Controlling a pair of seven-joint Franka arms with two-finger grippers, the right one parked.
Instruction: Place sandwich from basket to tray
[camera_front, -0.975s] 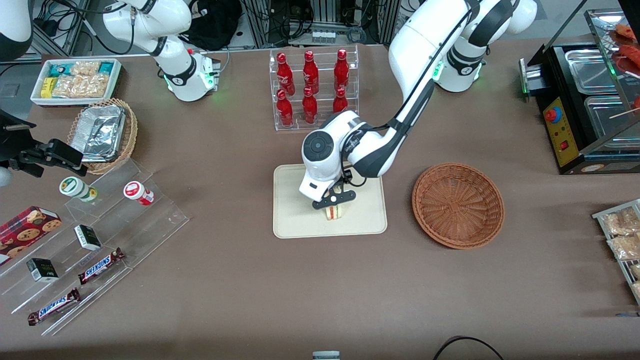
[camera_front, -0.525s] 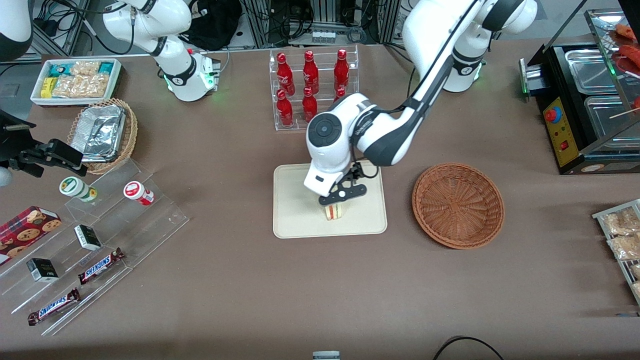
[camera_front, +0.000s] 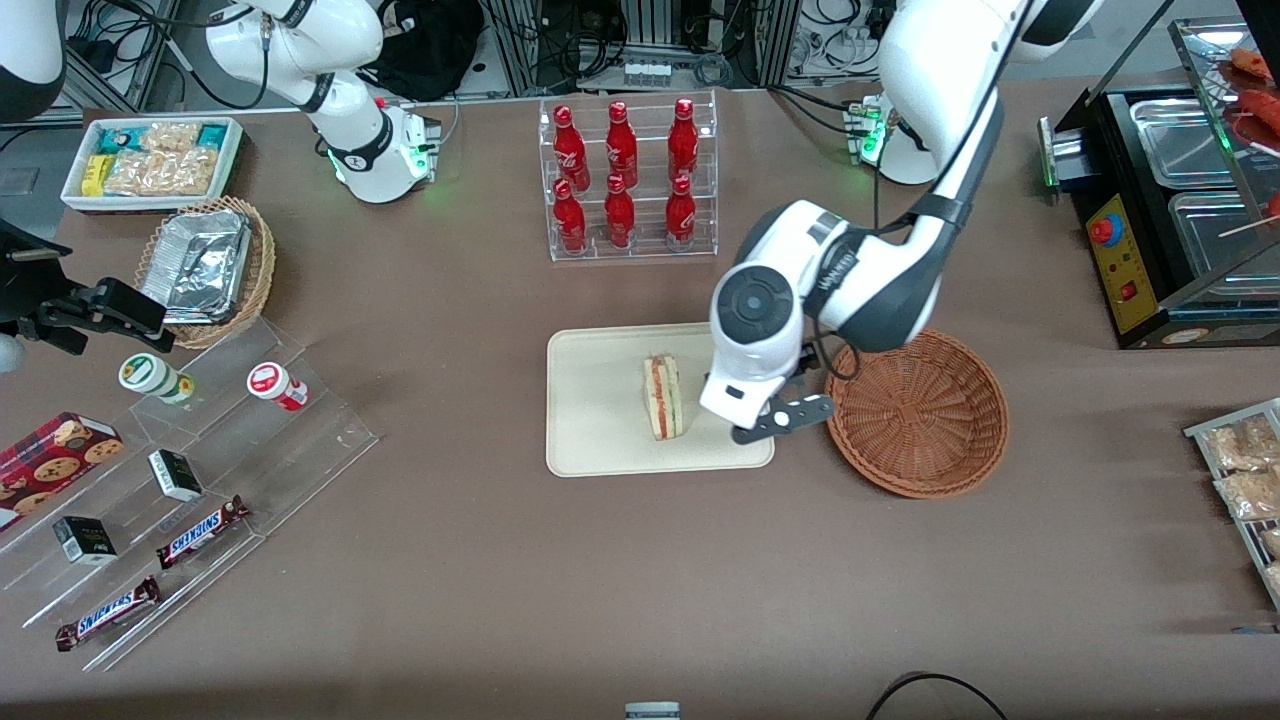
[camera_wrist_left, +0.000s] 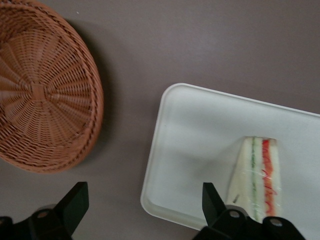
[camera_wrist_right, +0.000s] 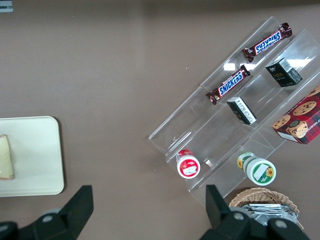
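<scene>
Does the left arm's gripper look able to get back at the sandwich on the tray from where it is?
Probably yes. The gripper hangs open above the tray's edge nearest the basket, well above and to one side of the sandwich, which lies uncovered with nothing between them.

Basket (camera_wrist_left: 42, 95) cut by wrist view's edge, sandwich (camera_wrist_left: 256, 181) tip hidden by gripper (camera_wrist_left: 142, 205), fingers (camera_wrist_left: 75, 202) spread.

The sandwich (camera_front: 662, 397) is pale bread with orange-red and green stripes along its edge, lying on the cream tray (camera_front: 590, 420). The basket (camera_front: 916, 410) is reddish-brown wicker — a radial weave. The gripper (camera_front: 775, 420), black, hangs above the tray's edge, jaws spread — over the dull brown counter (camera_front: 500, 580).
</scene>
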